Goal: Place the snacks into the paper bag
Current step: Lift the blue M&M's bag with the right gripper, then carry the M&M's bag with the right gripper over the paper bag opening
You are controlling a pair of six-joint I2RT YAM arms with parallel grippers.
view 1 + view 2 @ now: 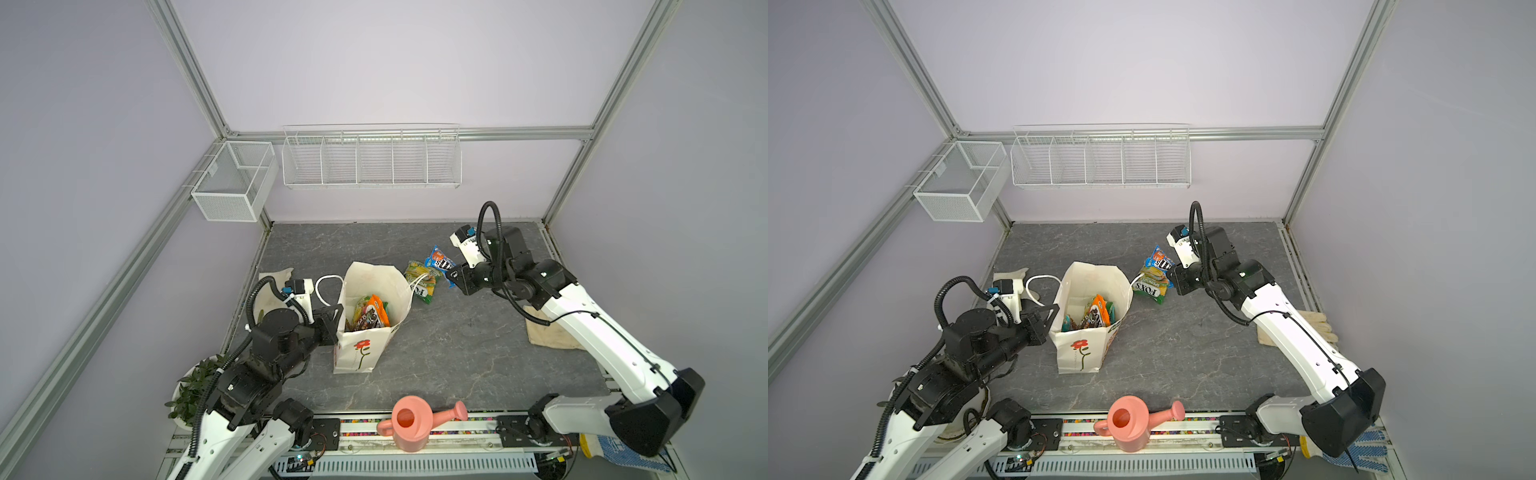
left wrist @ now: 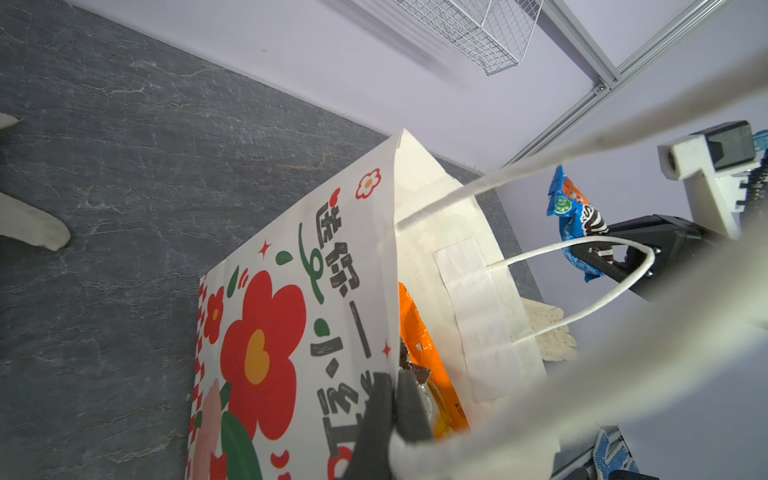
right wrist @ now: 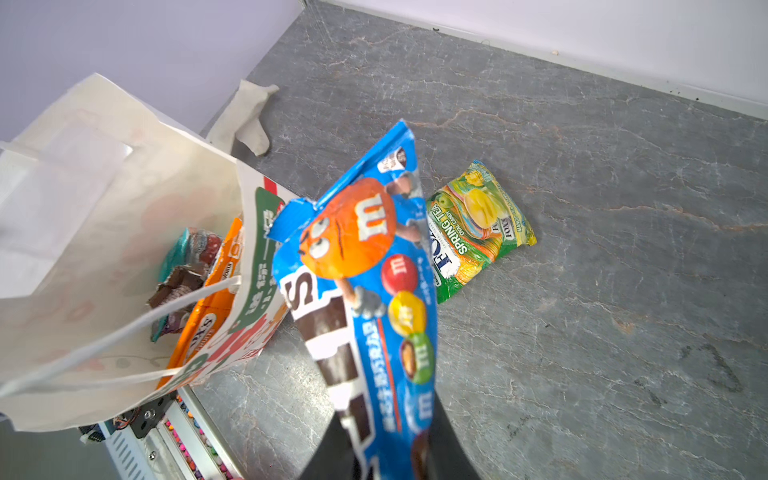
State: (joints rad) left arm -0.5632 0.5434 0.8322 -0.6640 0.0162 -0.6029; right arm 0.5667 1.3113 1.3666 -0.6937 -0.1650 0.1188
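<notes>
Left claw (image 1: pixel 334 318): fingers together, pinching the left rim of the paper bag (image 1: pixel 356 353); the left wrist view shows one finger on each side of the paper wall. The bag stands upright on the bench (image 1: pixel 457 353), mouth open, with several snacks already inside, an orange pack (image 1: pixel 377 308) uppermost. Just right of the bag, a green-yellow FOX'S packet (image 1: pixel 420 279) lies flat on the bench, not yet collected. Beyond it, the blue M&M's pack (image 1: pixel 439 261) hangs clear of the bench, gripped at one end by the right claw (image 1: pixel 454 276), whose fingers are closed on it. Assessment: the step in hand is the transfer of the blue pack to the bag, with the left arm steadying the opening. The next move requires bringing the pack over the mouth, clear of the near cord handle (image 3: pixel 145 321), then letting go. The FOX'S packet would remain outstanding.
</notes>
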